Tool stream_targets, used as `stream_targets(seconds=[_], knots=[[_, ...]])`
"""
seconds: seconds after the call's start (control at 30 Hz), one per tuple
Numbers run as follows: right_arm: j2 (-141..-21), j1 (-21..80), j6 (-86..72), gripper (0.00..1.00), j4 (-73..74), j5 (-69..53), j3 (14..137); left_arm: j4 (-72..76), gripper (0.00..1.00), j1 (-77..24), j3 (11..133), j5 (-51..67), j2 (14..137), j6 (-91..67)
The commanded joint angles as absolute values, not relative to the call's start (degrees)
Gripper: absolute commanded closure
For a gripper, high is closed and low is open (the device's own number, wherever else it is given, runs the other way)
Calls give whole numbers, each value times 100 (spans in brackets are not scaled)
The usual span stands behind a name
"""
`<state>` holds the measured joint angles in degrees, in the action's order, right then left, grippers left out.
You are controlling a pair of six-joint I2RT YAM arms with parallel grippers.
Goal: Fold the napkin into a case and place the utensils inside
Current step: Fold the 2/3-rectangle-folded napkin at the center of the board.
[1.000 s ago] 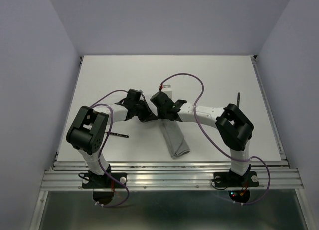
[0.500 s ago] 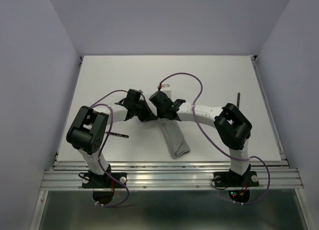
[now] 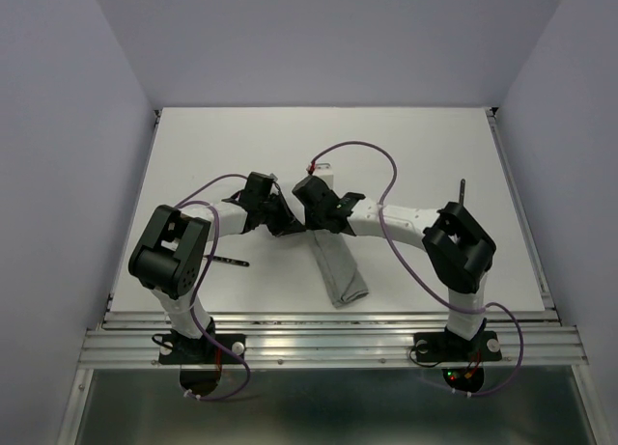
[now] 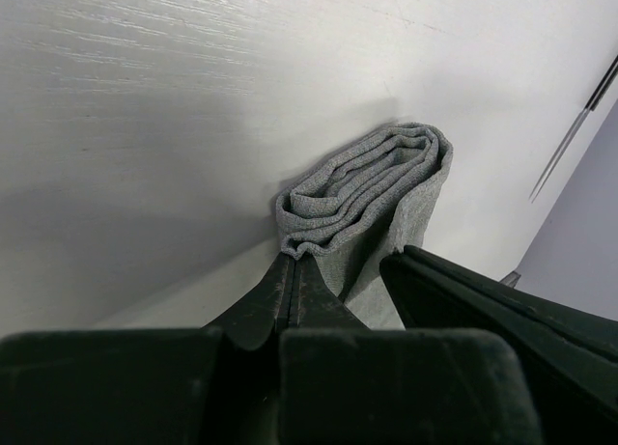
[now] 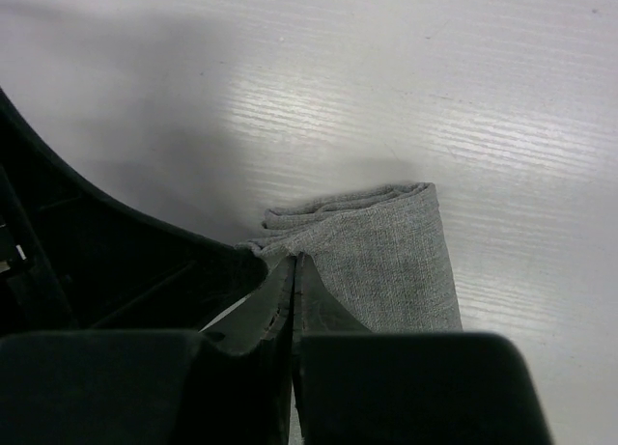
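Claws fully closed: L claw [image 4: 294, 264] & R claw [image 5: 294, 264] each pinch far-end edge of case [image 3: 343, 271].

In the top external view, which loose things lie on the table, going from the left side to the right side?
dark utensil → folded napkin → second utensil

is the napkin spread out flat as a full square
No, the napkin lies folded into a narrow oblong strip, its stacked layers showing at one end in the left wrist view.
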<state>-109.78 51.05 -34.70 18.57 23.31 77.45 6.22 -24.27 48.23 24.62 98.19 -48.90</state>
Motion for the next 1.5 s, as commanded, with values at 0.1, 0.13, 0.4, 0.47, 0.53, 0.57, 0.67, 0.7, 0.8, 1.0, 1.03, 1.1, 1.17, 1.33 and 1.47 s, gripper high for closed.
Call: stream_targets(seconds=[0.1, 0.13, 0.4, 0.47, 0.53, 0.57, 0.67, 0.7, 0.8, 1.0, 1.03, 1.1, 1.17, 1.33, 1.47], knots=[[-10582, 5089, -3463, 99, 1450, 1837, 7498, 703, 100, -2408, 4825, 2566, 9791, -4808], [-10573, 5089, -3463, 99, 1415, 1802, 7480, 703, 100, -2408, 4825, 2566, 9800, -4816], [-10670, 5089, -3445, 99, 1327, 1494, 7567, 703, 100, -2408, 4843, 2566, 9800, -4816], [-10687, 5142, -3454, 99, 1310, 1477, 7602, 703, 100, -2408, 4843, 2566, 9791, -4825], [-10722, 5142, -3445, 99, 1301, 1450, 7664, 703, 100, -2408, 4843, 2566, 9800, -4834], [-10731, 5142, -3454, 99, 1301, 1433, 7681, 703, 100, -2408, 4843, 2566, 9800, -4825], [-10793, 5194, -3454, 99, 1301, 1433, 7691, 703, 100, -2408, 4825, 2566, 9800, -4834], [-10793, 5194, -3480, 99, 1292, 1424, 7664, 703, 100, -2408, 4825, 2566, 9791, -4843], [-10758, 5194, -3533, 99, 1257, 1397, 7498, 703, 100, -2408, 4825, 2566, 9800, -4834], [-10696, 5194, -3551, 99, 1073, 1231, 7199, 738, 100, -2408, 4808, 2593, 9765, -4843], [-10714, 5194, -3507, 99, 1046, 1187, 7198, 756, 100, -2408, 4808, 2593, 9765, -4843], [-10784, 5194, -3498, 99, 1046, 1125, 7225, 756, 99, -2408, 4799, 2584, 9747, -4852], [-10881, 5194, -3498, 99, 1037, 1099, 7260, 765, 97, -2408, 4773, 2575, 9721, -4860], [-10776, 5194, -3516, 99, 958, 1090, 7190, 765, 91, -2408, 4676, 2523, 9633, -4843], [-10574, 5194, -3454, 91, 888, 1151, 7172, 765, 85, -2408, 4641, 2514, 9633, -4825]])
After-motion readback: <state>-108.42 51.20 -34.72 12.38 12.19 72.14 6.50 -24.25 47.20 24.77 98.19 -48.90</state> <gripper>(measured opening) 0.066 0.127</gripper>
